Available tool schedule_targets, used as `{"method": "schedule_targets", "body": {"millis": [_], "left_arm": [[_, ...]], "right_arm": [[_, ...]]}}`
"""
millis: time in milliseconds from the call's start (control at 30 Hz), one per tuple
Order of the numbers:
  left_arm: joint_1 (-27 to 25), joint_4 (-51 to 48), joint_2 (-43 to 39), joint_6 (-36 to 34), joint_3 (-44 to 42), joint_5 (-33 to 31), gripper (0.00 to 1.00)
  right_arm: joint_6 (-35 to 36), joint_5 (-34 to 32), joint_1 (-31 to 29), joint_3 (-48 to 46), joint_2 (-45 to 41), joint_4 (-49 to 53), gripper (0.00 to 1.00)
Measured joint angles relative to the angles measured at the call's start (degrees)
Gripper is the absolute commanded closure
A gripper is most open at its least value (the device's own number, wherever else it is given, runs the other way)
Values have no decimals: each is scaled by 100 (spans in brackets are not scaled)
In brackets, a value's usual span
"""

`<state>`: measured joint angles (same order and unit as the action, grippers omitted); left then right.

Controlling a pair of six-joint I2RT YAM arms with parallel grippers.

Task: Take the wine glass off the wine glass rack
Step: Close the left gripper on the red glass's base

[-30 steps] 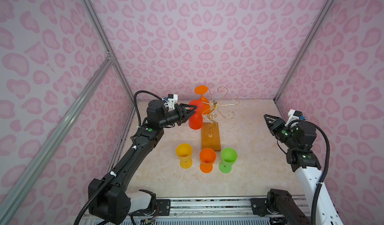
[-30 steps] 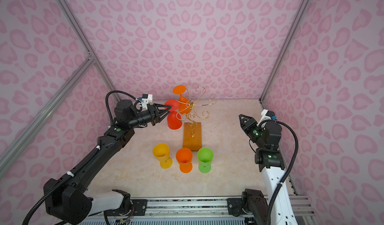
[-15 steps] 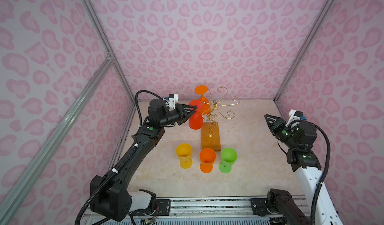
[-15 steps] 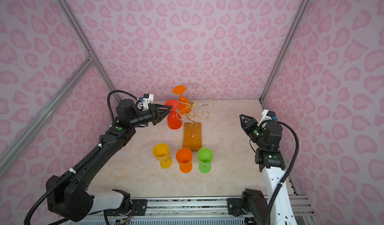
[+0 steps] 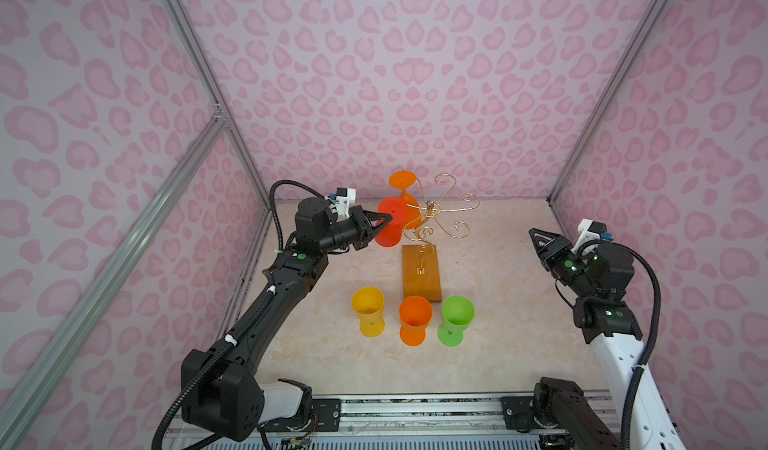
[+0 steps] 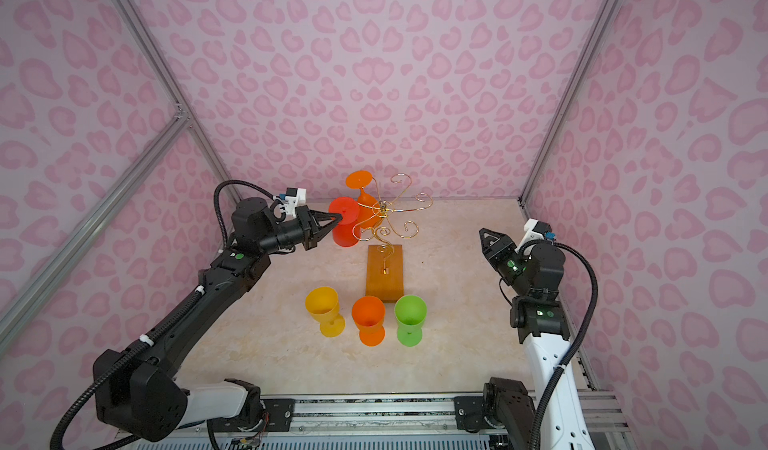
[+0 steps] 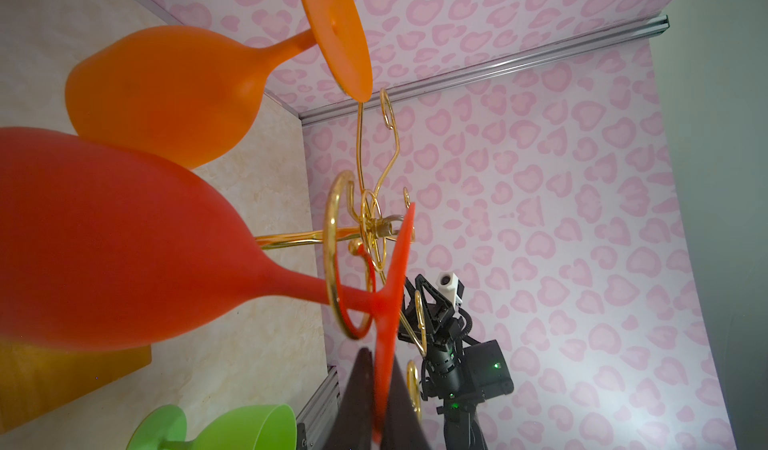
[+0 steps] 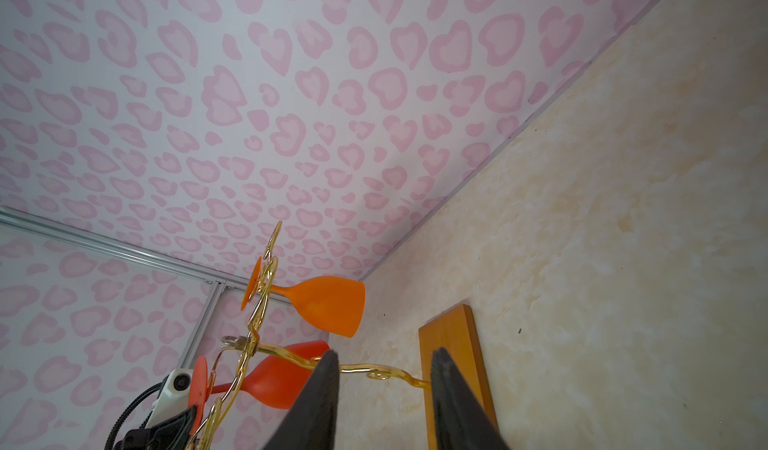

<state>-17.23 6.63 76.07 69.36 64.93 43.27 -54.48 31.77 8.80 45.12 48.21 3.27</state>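
Left pincer [image 5: 385, 218] is clenched on the foot of the red wine glass [image 5: 390, 234] (hung inverted on the wine glass rack [image 5: 420, 279]); grasping is judged done, and an outward slide off the wire is called for.

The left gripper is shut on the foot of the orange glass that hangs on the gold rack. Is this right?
Not quite. The left gripper is shut on the foot of the red glass that hangs on the gold rack, not the orange glass beside it. The left wrist view shows it.
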Motion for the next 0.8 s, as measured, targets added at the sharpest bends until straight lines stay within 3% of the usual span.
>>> {"method": "schedule_targets", "body": {"millis": [800], "left_arm": [[236, -35, -269, 446, 0, 83, 97]], "right_arm": [[-149, -2, 4, -90, -15, -48, 62]]}}
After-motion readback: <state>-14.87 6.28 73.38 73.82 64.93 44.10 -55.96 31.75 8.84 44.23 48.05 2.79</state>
